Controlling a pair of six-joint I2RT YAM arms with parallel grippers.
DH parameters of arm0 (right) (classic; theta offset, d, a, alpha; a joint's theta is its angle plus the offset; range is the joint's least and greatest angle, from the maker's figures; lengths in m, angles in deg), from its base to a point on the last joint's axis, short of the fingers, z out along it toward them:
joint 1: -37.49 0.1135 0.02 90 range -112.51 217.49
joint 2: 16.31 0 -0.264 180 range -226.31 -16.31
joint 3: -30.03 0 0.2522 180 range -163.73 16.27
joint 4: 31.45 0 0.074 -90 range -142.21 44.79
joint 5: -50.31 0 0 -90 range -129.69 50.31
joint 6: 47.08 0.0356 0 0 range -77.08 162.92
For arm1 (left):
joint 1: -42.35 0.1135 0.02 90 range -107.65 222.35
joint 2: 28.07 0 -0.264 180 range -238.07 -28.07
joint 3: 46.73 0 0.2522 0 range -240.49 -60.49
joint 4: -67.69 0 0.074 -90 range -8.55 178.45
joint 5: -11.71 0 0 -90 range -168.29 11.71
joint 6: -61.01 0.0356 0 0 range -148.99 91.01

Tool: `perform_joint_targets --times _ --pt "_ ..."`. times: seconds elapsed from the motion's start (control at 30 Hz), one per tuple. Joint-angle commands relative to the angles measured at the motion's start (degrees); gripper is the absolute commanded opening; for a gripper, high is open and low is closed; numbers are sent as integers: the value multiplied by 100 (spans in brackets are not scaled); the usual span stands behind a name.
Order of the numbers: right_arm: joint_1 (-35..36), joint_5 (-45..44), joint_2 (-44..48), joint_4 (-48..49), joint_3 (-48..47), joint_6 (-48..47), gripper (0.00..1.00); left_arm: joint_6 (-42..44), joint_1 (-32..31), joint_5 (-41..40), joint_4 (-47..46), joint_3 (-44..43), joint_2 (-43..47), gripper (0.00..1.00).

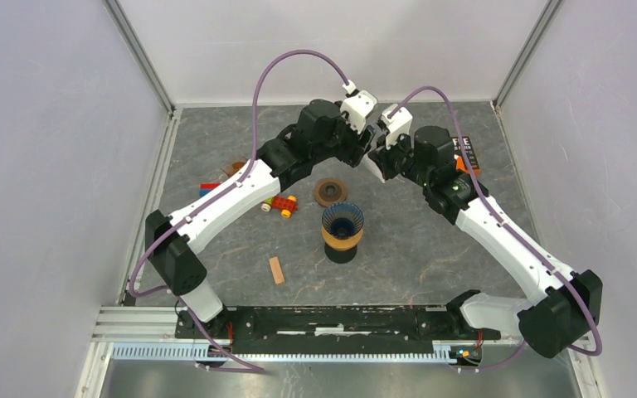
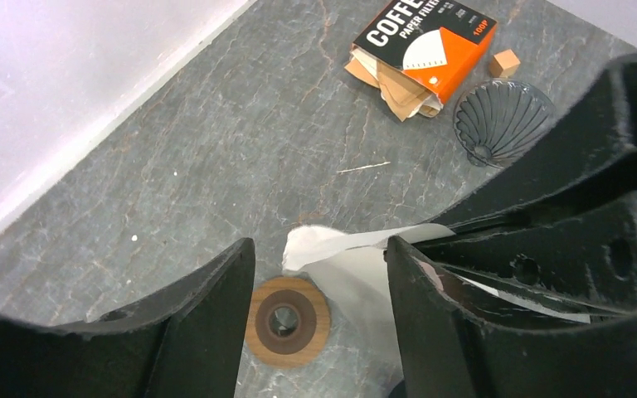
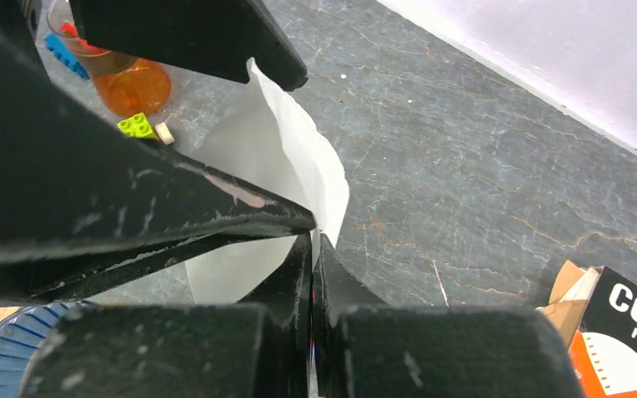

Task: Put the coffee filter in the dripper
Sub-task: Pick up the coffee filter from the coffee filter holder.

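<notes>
Over the back middle of the table the white coffee filter (image 2: 357, 274) hangs in the air. My right gripper (image 3: 315, 236) is shut on its edge. My left gripper (image 2: 319, 249) is open around the filter (image 3: 299, 149); the paper lies against the right finger (image 2: 431, 315) and is well clear of the other. The two grippers meet tip to tip in the top view, left gripper (image 1: 363, 149) beside right gripper (image 1: 379, 157). The blue ribbed dripper (image 1: 342, 222) stands on its wooden base nearer the arm bases, its rim (image 3: 17, 352) showing below the filter.
A wooden ring (image 2: 288, 315) lies under the grippers. An orange filter box (image 2: 423, 46), a small wooden cube (image 2: 504, 62) and a dark ribbed cone (image 2: 502, 122) sit at the back right. Toy bricks (image 1: 282, 205), an orange cup (image 3: 128, 83) and a wooden block (image 1: 276, 269) lie on the left.
</notes>
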Motion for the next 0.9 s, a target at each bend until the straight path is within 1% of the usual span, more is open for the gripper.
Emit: perform_joint_targets --times 0.0,0.23,0.5,0.6,0.73,0.87 --pt "-28 405 163 321 65 -59 0 758 76 425 -412 109 360 67" --pt "-86 545 220 322 148 -101 0 972 239 900 -407 298 502 67" --pt "-113 723 214 321 162 -121 0 1093 374 1536 -427 307 518 58" --pt "-112 761 197 304 160 -138 0 1157 428 1696 -466 292 500 59" --pt "-110 864 184 312 162 -156 0 1416 481 1926 -455 293 496 64" --pt "-114 911 161 321 157 -154 0 1638 532 2195 -360 278 476 64"
